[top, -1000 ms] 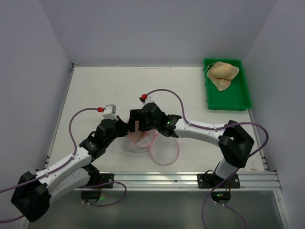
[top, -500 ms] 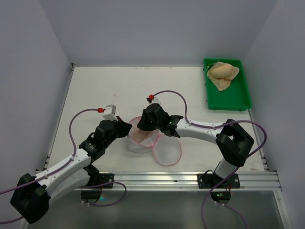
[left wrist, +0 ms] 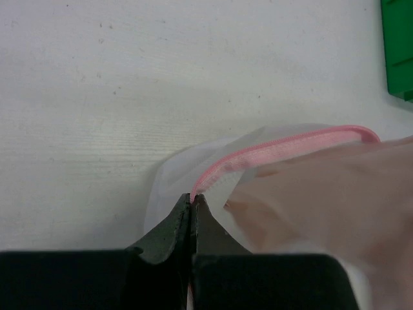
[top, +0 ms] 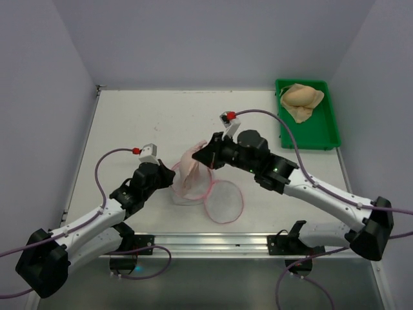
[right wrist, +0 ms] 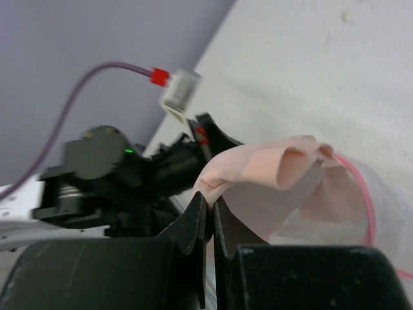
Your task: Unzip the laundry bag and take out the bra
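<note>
The bag (top: 224,201) is white mesh with a pink zip edge; the bra (top: 191,166) peach-pink; tray (top: 310,134) green, cloth (top: 300,98) tan, counter (top: 142,123) off-white.

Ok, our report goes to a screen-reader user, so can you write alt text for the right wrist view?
The right end effector is shut on a fold of the pink-beige bra, held up over the white mesh laundry bag. Behind it, the left arm reaches in over the pale table.
</note>
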`<action>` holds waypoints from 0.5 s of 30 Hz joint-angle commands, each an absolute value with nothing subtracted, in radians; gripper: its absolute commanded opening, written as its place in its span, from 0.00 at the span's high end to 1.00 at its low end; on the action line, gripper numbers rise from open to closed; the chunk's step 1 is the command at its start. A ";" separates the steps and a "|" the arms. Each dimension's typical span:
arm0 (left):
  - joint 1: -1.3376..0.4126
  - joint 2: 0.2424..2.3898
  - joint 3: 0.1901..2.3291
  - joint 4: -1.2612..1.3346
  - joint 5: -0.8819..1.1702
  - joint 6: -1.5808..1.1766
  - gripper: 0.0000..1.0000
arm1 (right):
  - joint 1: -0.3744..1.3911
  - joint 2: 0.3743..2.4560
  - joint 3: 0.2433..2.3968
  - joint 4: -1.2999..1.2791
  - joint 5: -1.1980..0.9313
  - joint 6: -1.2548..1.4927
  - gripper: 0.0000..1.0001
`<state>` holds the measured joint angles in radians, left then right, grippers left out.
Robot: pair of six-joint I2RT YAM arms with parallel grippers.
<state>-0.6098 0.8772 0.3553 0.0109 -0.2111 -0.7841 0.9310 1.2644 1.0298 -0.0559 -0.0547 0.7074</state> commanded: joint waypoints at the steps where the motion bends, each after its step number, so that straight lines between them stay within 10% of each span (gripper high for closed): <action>1: -0.614 0.900 0.393 -0.015 -0.249 -0.796 1.00 | 0.887 1.136 1.086 -0.052 -0.135 0.630 1.00; 15: -0.614 0.914 0.390 -0.075 -0.291 -0.790 1.00 | 0.434 0.992 1.221 -0.097 0.190 0.459 1.00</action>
